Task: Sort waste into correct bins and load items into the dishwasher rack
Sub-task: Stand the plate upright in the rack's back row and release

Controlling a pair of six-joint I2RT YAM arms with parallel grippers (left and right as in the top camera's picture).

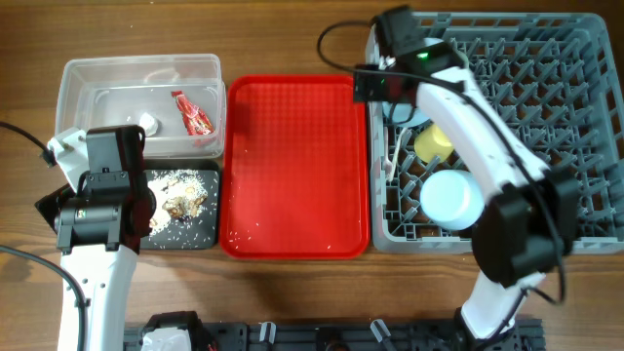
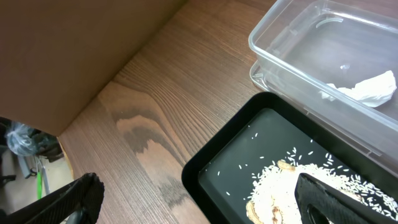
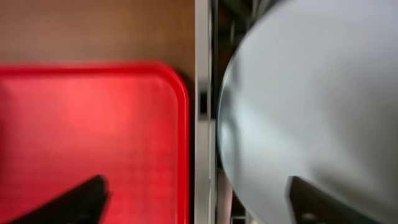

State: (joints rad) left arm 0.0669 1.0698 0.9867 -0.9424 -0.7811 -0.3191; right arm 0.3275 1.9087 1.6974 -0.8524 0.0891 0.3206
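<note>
The clear tub [image 1: 73,83] holds the red-and-white wrapper [image 1: 193,113] and the white tissue [image 1: 148,123], which also shows in the left wrist view [image 2: 367,90]. The black tray [image 1: 190,237] holds brownish scraps with white crumbs [image 1: 180,200]. My left gripper [image 2: 199,199] is open and empty, straddling the black tray's left rim [image 2: 205,158]. The grey rack [image 1: 575,117] holds the yellow cup [image 1: 434,143], the pale bowl [image 1: 450,198] and white cutlery [image 1: 394,161]. My right gripper [image 3: 202,199] is open at the rack's left wall, one finger over the light blue plate [image 3: 298,93].
The flat red tray [image 1: 292,166] lies between the bins and the rack; it also shows in the right wrist view [image 3: 93,124]. A brown board [image 2: 62,50] stands beyond the table's left edge.
</note>
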